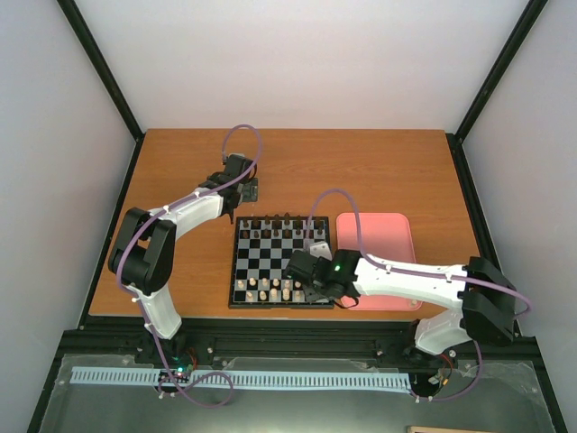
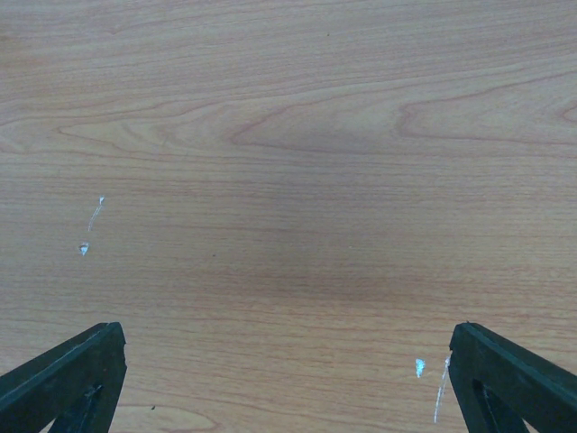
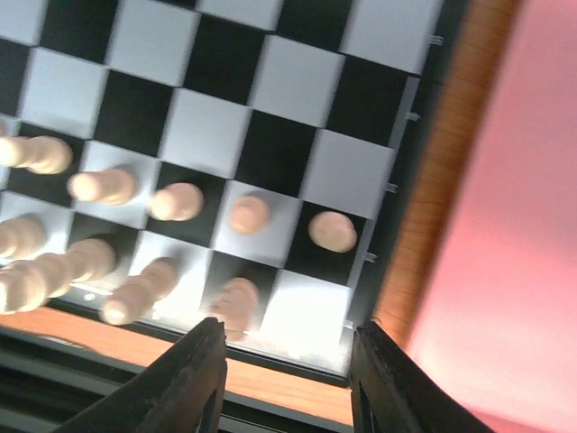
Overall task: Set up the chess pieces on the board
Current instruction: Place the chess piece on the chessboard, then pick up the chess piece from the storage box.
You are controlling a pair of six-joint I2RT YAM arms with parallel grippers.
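White walls (image 1: 297,54) enclose a wood-grain table (image 1: 379,162). The board (image 1: 270,257) lies mid-table, a pink tray (image 1: 388,234) at its 3 o'clock. The pale chess pieces (image 1: 266,289) line its 6 o'clock edge, where the right gripper (image 3: 288,347) hangs parted, holding nothing. The left gripper (image 2: 288,379), at 11 o'clock, gapes over wood.

The board (image 1: 270,262), black and white checks inside a black border, lies flat just left of the pink tray (image 1: 383,236), with a narrow strip of worktop (image 3: 442,162) between them. The pale cream chess pieces (image 3: 176,201) stand upright in its two nearest rows, one to a square. One rounded-top piece (image 3: 332,231) sits on a black square in the column nearest the tray.
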